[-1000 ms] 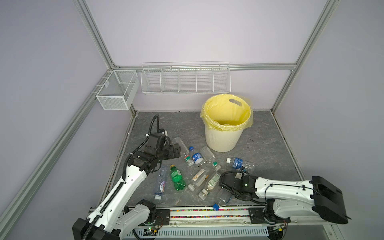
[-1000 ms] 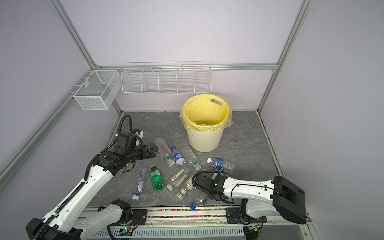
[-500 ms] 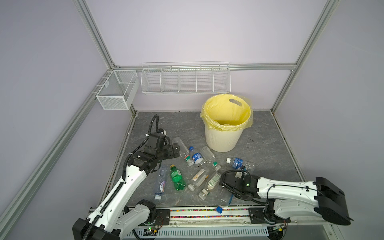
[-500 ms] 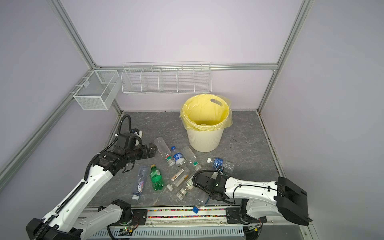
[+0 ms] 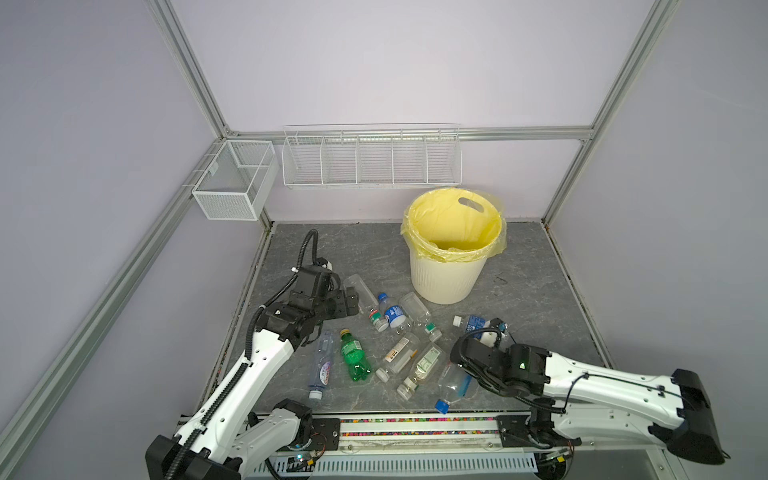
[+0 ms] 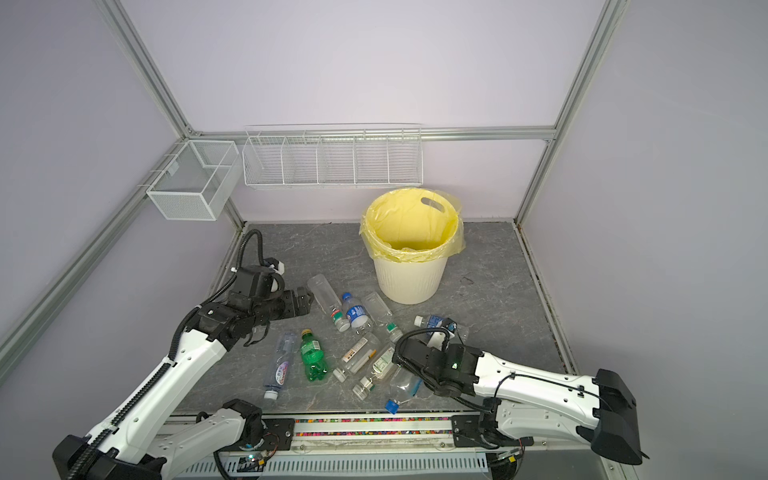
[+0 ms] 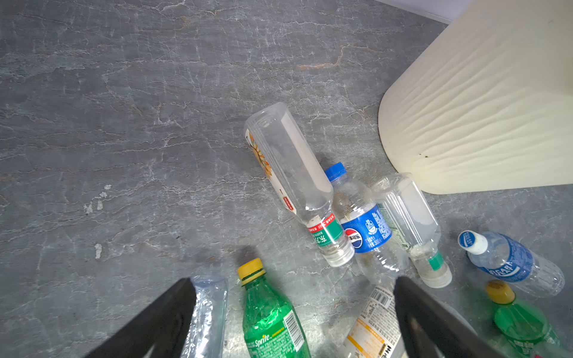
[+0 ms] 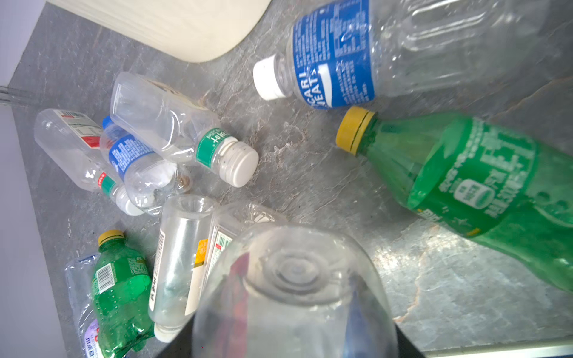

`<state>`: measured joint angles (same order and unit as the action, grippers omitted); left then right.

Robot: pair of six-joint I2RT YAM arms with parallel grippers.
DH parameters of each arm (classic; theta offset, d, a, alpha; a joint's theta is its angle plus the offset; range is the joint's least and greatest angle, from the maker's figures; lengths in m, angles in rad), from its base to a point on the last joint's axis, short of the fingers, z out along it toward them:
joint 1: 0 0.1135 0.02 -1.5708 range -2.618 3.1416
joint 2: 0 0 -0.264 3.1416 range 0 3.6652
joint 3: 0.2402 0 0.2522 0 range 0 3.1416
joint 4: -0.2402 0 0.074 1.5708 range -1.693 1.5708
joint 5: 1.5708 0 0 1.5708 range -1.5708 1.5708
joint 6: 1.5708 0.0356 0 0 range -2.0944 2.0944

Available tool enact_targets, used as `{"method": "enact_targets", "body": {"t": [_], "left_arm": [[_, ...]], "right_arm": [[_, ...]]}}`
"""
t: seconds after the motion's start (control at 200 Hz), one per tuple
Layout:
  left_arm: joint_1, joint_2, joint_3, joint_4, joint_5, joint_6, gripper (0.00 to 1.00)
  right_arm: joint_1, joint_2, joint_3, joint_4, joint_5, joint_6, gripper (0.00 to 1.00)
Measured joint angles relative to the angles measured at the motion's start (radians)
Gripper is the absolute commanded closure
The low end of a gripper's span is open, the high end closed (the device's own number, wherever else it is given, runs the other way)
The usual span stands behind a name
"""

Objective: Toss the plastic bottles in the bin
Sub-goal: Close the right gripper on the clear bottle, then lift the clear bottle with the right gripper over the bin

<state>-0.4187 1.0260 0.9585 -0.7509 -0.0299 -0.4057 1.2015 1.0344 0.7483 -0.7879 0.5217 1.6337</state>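
A clear bottle (image 8: 291, 294) was clamped by the right gripper (image 8: 291, 350) amid crowding bottles (image 8: 183, 272), while the left gripper (image 7: 294, 280) was held wide open, empty.

We read "Sprite" in white on the crumpled green plastic bottle with a yellow cap (image 7: 269, 322). The clear plastic bottle with a blue cap and blue label (image 7: 366, 232) carries the Pepsi roundel and "可乐". The clear plastic bottle with a white cap (image 7: 508, 263) says "POCARI" on cap and blue label. The right wrist view catches only "CARI" and "EAT" on it (image 8: 335, 59).
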Motion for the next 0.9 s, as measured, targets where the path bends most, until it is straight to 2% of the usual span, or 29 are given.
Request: {"method": "enact_targets", "body": {"t": [0.215, 0.35, 0.64, 0.9], "left_arm": [[0.0, 0.0, 0.0, -0.01, 0.004, -0.001, 0.0], [0.0, -0.001, 0.0, -0.011, 0.005, -0.004, 0.0], [0.001, -0.009, 0.0, -0.016, 0.008, -0.01, 0.0], [0.001, -0.008, 0.0, -0.019, -0.003, -0.011, 0.0]], "right_arm": [[-0.026, -0.049, 0.109, -0.1, 0.06, -0.095, 0.48], [-0.116, -0.055, 0.197, -0.12, 0.053, -0.22, 0.47], [-0.264, -0.055, 0.279, -0.157, 0.028, -0.459, 0.47], [-0.485, -0.03, 0.333, -0.179, -0.049, -0.665, 0.47]]}}
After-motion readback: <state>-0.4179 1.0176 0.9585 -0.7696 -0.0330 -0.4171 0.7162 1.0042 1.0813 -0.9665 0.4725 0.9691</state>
